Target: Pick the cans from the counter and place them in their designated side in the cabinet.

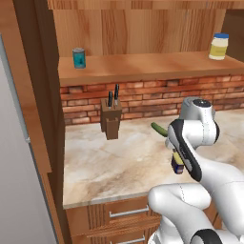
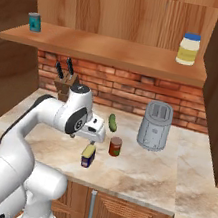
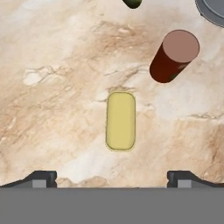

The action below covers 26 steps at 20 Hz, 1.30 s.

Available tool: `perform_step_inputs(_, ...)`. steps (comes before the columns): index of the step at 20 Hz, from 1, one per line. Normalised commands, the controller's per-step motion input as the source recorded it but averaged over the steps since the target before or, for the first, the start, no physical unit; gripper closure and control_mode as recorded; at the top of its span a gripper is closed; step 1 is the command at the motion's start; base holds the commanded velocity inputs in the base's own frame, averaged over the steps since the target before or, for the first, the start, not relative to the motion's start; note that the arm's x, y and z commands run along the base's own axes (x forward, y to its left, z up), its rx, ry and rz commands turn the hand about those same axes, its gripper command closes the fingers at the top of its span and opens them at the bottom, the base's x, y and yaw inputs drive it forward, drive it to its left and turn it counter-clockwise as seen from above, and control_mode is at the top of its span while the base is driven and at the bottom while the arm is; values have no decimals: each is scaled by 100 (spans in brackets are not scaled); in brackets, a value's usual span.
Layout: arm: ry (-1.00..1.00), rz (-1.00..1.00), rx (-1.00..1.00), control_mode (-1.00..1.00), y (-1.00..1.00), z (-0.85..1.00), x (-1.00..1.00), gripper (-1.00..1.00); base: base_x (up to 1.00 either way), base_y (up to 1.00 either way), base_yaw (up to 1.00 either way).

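Observation:
A squat dark blue can with a yellow top (image 2: 88, 155) stands on the beige counter (image 2: 140, 175). The plain red-brown can (image 2: 115, 146) is just to its right and a little farther back. My gripper (image 2: 94, 140) hangs right above the blue can, open and holding nothing. In the hand view the yellow top (image 3: 120, 120) lies centred between the wide-apart fingertips (image 3: 43, 177), and the red-brown can (image 3: 174, 57) is at the upper right. The left base view shows the blue can (image 1: 177, 164) partly behind my arm. The open wooden cabinet has one long shelf (image 2: 106, 49) above the counter.
A teal can (image 2: 34, 22) stands at the shelf's left end and a pale jar with a blue lid (image 2: 188, 49) at its right. On the counter are a knife block (image 2: 65, 80), a green pickle (image 2: 113, 122) and a grey toaster (image 2: 155, 125). Drawers (image 1: 126, 212) sit below.

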Motion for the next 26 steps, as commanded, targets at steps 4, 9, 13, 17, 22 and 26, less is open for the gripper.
perform_step_inputs(4, 2, 0, 0, -100, 0, -17, 0, -100, 0, 0, 0)
perform_step_inputs(9, 1, 0, 0, -100, -1, -14, 3, -100, 0, 0, 0)
perform_step_inputs(13, 2, 0, 0, -100, -4, -14, 2, -100, 0, 0, 0)
perform_step_inputs(17, 2, 0, 0, -100, -4, -14, 3, -100, 0, 0, 0)
perform_step_inputs(22, 2, 0, 0, -100, -4, -11, 9, -100, 0, 0, 0)
perform_step_inputs(26, 2, 0, 0, -100, -5, -9, 11, -100, 0, 0, 0)
